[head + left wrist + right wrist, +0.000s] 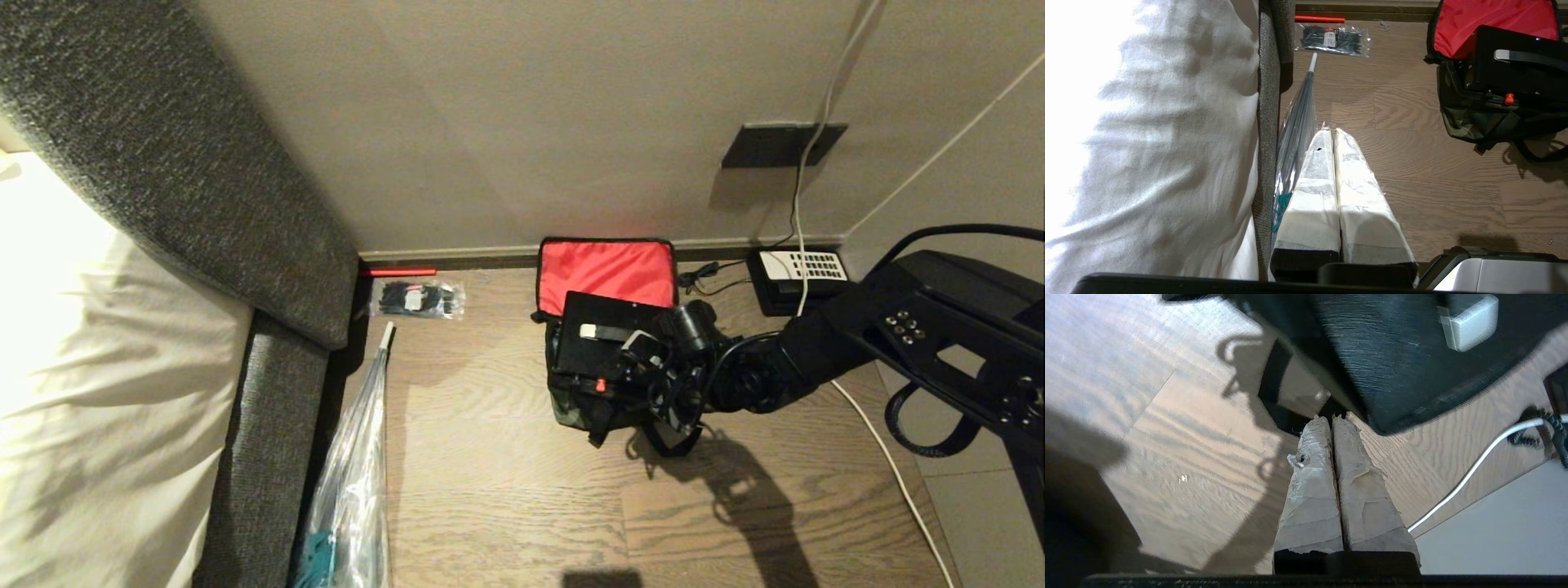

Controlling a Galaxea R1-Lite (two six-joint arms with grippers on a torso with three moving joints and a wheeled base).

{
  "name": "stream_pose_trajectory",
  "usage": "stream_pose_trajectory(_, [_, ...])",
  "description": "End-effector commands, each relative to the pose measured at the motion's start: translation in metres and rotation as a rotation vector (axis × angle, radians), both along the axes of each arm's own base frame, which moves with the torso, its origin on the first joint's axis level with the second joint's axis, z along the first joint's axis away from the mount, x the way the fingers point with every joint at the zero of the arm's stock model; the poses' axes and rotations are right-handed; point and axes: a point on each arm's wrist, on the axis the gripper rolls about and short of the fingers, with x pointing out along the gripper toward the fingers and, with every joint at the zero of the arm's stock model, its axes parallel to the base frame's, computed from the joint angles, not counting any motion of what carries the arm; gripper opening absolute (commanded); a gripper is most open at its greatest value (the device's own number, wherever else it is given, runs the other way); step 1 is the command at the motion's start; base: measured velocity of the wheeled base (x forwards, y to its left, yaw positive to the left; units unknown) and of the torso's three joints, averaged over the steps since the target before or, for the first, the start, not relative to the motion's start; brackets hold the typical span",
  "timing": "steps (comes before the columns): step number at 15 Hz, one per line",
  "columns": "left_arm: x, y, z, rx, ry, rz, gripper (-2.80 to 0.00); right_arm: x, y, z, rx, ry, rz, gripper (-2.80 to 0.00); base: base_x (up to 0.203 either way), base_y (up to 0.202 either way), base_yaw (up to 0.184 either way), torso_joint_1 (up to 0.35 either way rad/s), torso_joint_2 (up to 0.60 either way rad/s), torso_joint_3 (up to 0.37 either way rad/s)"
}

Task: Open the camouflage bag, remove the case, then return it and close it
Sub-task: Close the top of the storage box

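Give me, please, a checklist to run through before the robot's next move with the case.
1. Camouflage bag flap open: ok, red lining shows.
2. Case fully seated in bag: not ok, it stands above the rim.
3. Right tool gripping case: not ok, shut empty beside it.
4. Left tool clear of bag: ok, shut, parked by the bed.
5. White cable clear of right tool: ok, lies apart.
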Motion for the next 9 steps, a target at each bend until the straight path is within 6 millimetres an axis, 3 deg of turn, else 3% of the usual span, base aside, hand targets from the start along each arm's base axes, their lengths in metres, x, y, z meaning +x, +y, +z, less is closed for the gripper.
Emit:
stream_pose_trajectory(1, [0.000,0.000,0.000,0.000,-0.001,0.001,-2.80,0.000,0.002,0.000,0.016,0.002,0.011,-2.80,0.000,0.000,0.000,0.000,0.00,0.000])
stream_pose_trajectory(4, [0.000,0.000,0.000,0.000,-0.001,0.001,-2.80,-0.001,0.007,0.004,0.164,0.035,0.065,-2.80,0.000,0.000,0.000,0.000,0.00,0.000])
stream_pose_trajectory(9, [0.000,0.000,0.000,0.000,-0.001,0.001,-2.80,-0.011,0.032,0.016,0.410,0.066,0.135,-2.80,0.000,0.000,0.000,0.000,0.00,0.000])
